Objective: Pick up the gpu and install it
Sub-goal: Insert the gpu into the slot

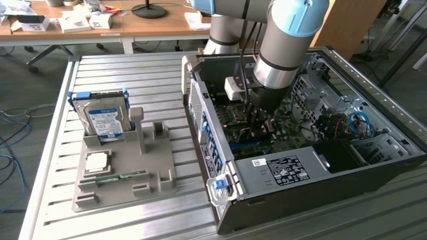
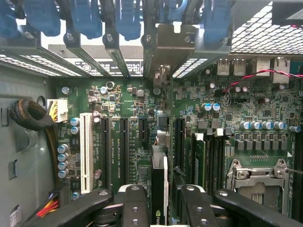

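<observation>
I am looking down into the open computer case (image 1: 320, 170) from the wrist view, and the gpu (image 2: 159, 189) is standing on edge between the two fingers (image 2: 135, 208), its thin board running up toward the metal end bracket (image 2: 163, 52) at the case's rear slots; the gripper (image 2: 161, 210) is sitting partly open around the card, though whether the pads are touching it or standing just clear I cannot tell (the gap is too dark). In the exterior view the arm (image 1: 283, 55) is reaching deep into the case over the motherboard (image 2: 128, 94); the hard drive (image 1: 103, 117) is resting on its grey holder (image 1: 123, 175), well apart. I am judging the seating step to be in hand; the card needs to be fully home and level in its slot.
</observation>
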### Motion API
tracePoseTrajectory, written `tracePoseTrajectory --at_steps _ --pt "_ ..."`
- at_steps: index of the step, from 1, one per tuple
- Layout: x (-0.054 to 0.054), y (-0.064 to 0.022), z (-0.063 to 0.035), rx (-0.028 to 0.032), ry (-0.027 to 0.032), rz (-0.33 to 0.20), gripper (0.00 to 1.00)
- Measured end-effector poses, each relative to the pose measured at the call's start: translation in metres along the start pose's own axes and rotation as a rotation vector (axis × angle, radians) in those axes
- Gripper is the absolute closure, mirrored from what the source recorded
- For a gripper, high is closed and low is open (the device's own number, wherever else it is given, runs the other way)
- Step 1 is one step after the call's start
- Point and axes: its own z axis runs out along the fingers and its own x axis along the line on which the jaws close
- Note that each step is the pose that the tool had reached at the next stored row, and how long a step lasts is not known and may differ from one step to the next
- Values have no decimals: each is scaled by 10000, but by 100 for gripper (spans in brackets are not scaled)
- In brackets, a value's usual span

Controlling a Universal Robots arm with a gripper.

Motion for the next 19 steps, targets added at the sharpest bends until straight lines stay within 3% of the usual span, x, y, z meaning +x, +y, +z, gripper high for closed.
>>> tracePoseTrajectory --at_steps 9,19 --pt "-4 1 -104 1 -2 0 67" --pt "-14 3 -367 2 -2 0 67"
